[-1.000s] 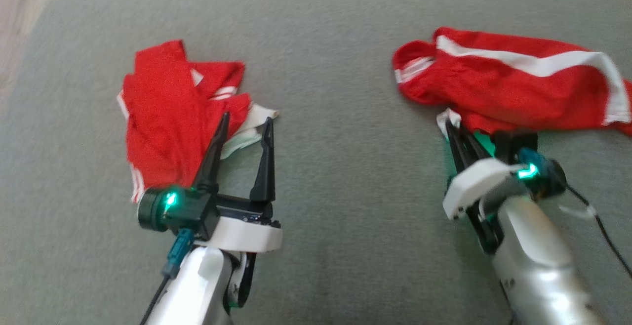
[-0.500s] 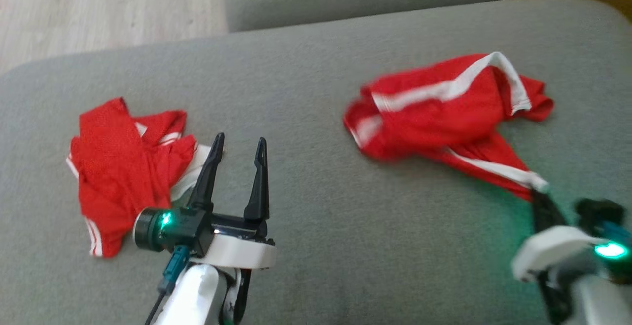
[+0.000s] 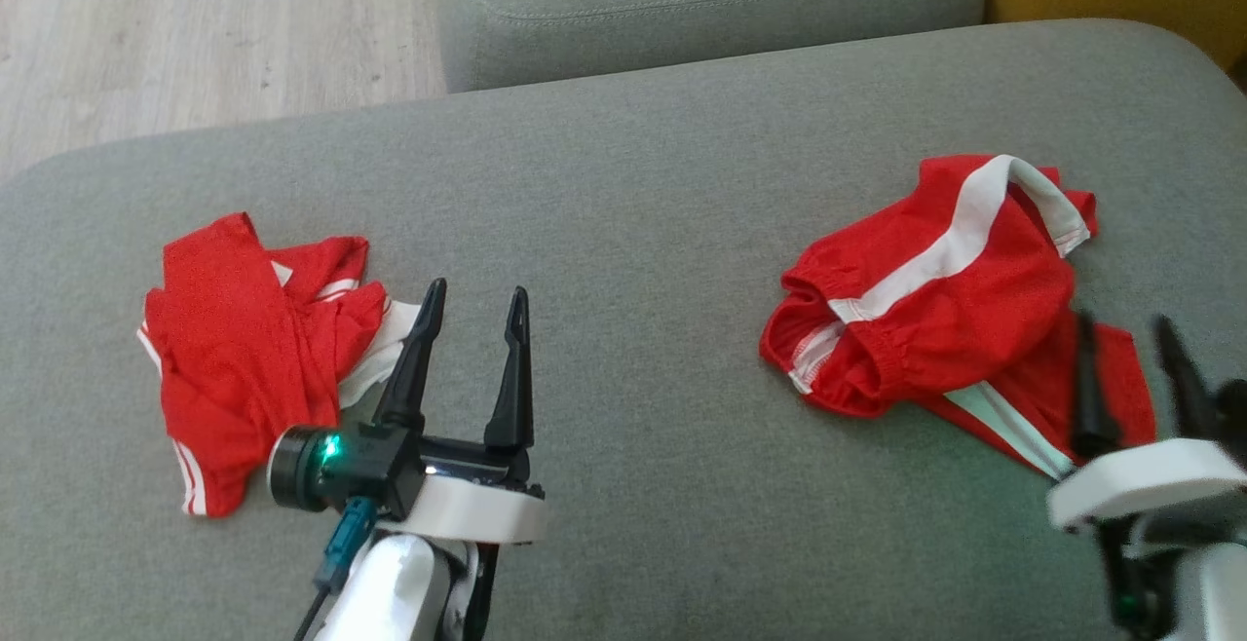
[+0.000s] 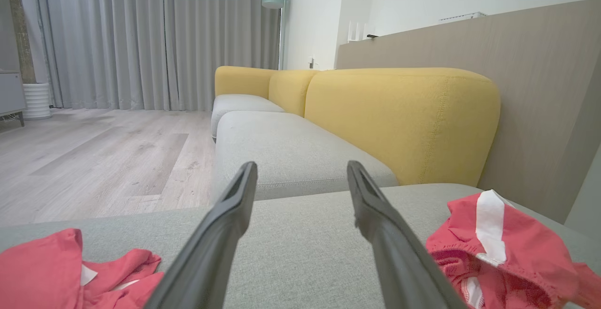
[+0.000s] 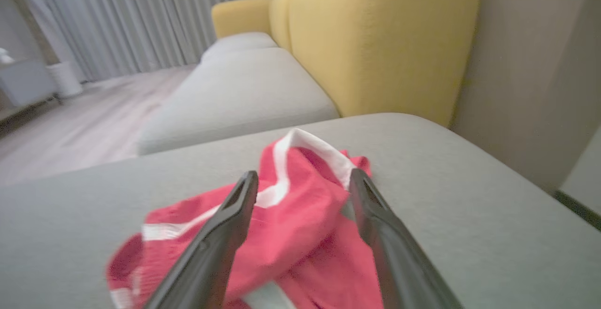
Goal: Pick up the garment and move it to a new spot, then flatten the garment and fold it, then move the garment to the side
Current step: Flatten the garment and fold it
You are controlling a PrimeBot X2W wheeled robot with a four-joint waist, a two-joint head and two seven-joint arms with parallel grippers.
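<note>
Grey sofa seat: second red garment crumpled beside left hand.

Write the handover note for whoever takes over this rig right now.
Left gripper: open, empty, close beside the left red garment.
Right gripper: open over the near edge of the right red garment, which it gripped about a second ago.
Both garments lie bunched on the grey cushion.
Done: pick and move, it seems.
Left: flatten, fold, move aside.
</note>
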